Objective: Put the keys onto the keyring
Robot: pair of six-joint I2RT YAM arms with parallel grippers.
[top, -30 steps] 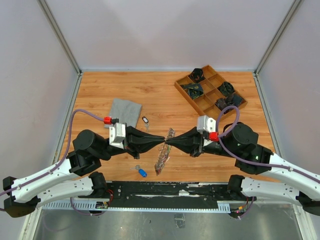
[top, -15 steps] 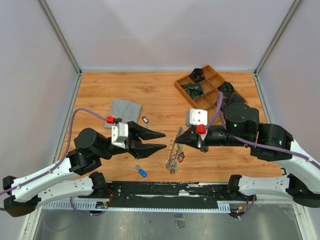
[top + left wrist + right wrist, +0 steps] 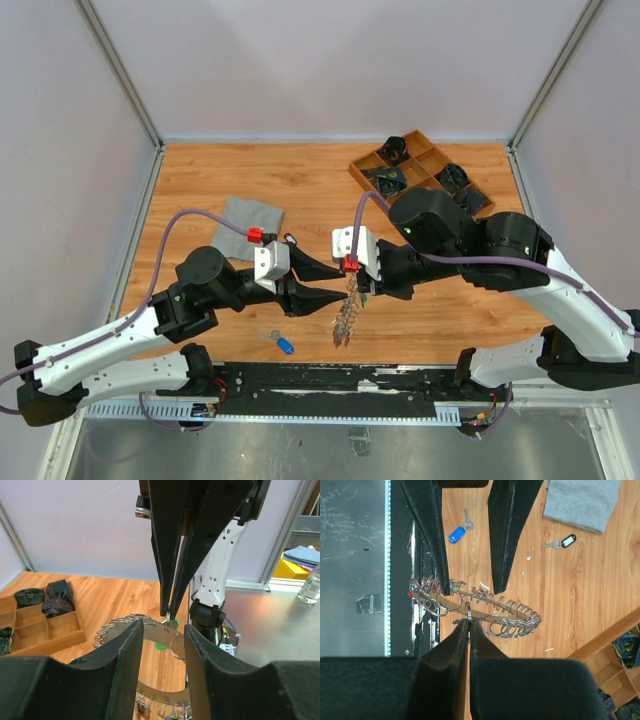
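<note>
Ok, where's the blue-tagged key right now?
In the top view the blue-tagged key lies loose on the table, left of centre by the near edge, left of the hanging keyring.

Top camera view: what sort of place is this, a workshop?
Likely a robotics lab test cell: a left arm and right arm bolted to a black rail, plain walls boxing in a wooden tabletop, and a compartment tray.

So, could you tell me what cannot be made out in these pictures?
- Top view: the keyring hangs edge-on under the right gripper; its keys are too small to count.
- Left wrist view: the left gripper's fingers hide the keyring's lower part.
- Top view: the dark items in the wooden tray are too small to identify.
</note>
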